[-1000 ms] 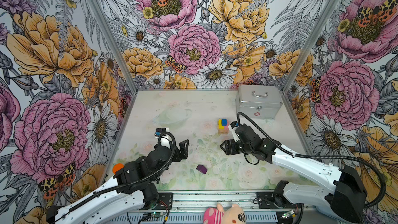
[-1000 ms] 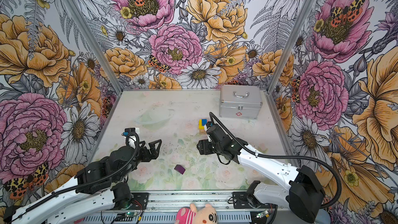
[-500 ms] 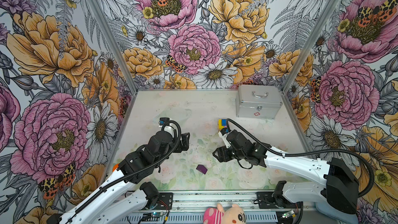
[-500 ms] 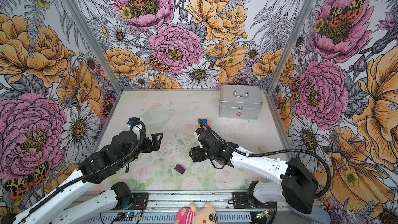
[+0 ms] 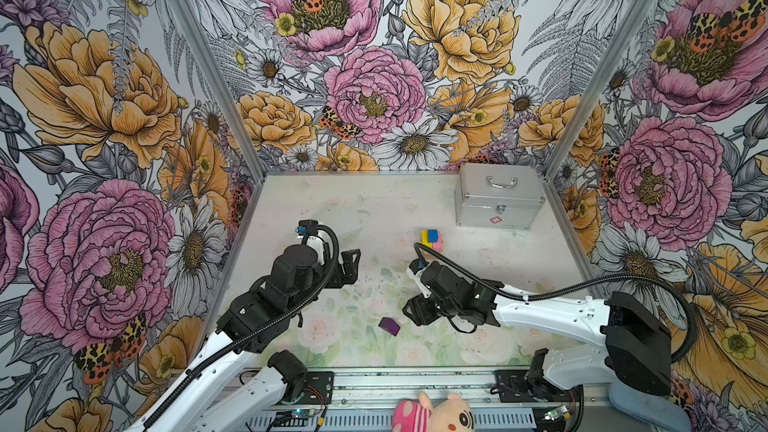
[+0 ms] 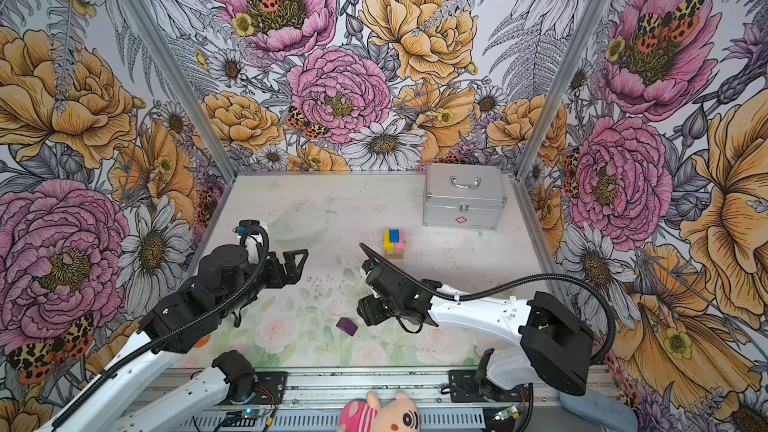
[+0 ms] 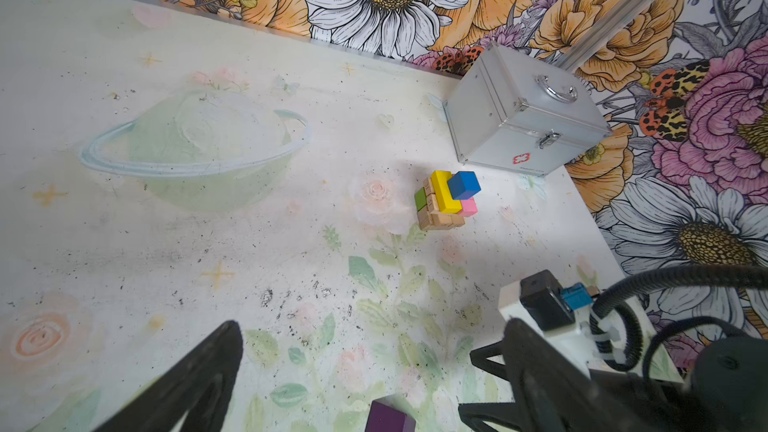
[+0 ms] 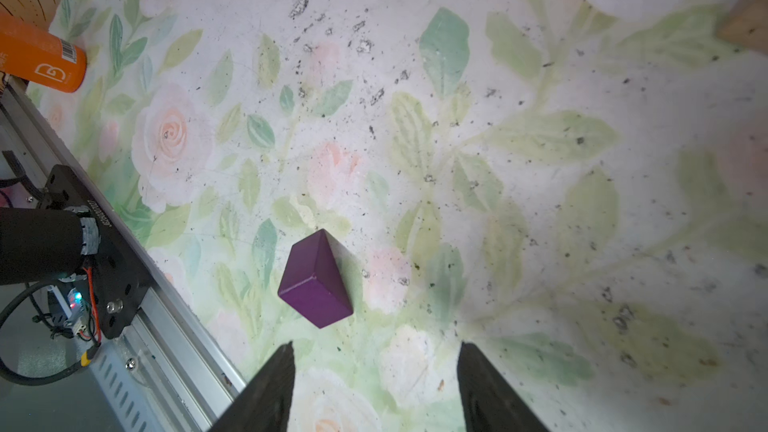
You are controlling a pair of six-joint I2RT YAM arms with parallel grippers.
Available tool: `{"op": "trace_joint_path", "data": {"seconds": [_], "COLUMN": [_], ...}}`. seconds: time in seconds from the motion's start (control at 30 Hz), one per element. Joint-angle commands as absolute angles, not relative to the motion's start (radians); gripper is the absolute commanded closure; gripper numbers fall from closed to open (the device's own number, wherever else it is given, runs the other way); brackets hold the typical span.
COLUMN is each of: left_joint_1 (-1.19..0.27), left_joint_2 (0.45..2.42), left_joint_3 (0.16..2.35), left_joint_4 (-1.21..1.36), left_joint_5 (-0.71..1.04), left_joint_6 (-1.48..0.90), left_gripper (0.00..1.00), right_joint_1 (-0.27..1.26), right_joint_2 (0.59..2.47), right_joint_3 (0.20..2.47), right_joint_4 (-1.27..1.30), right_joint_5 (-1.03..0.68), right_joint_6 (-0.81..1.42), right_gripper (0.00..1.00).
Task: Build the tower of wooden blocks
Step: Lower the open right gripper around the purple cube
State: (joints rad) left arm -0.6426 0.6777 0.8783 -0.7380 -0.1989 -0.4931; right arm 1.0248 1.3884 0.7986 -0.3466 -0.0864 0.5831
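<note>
Where the floral table (image 5: pixel 374 209) nears its front rail, a short purple block (image 5: pixel 389 326) lies flat on a long face, matte and dark. Its long axis is skewed to the rail in both top views (image 6: pixel 347 326). In the right wrist view one end face of the block (image 8: pixel 316 280) is turned towards the right gripper (image 8: pixel 376 347). The jaws stand partly apart with nothing between them, just short of the block and not touching it. The tower (image 5: pixel 432 240) stands well apart, near the silver case (image 5: pixel 498 197): tan layers below, green, yellow and pink pieces above, a blue cube on top. The left gripper (image 7: pixel 370 330) hangs wide open, empty.
</note>
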Motion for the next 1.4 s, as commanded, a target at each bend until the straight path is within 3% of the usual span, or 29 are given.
{"op": "trace_joint_path", "data": {"seconds": [0.0, 0.5, 1.37], "left_joint_1": [-0.632, -0.620, -0.584], "left_joint_2": [0.660, 0.650, 0.648], "left_joint_3": [0.898, 0.874, 0.868], "left_joint_4": [-0.758, -0.762, -0.767], "left_joint_5": [-0.177, -0.169, -0.147], "left_joint_6": [-0.476, -0.489, -0.482], "left_gripper": [0.01, 0.01, 0.01], "right_joint_1": [1.047, 1.151, 1.166], "right_joint_2": [1.416, 1.575, 1.679], "right_joint_3": [0.846, 0.939, 0.956], "right_joint_4": [-0.322, -0.308, -0.276], "right_joint_5": [-0.053, -0.010, -0.026], "right_joint_6": [0.556, 0.521, 0.514], "right_gripper": [0.36, 0.43, 0.54]}}
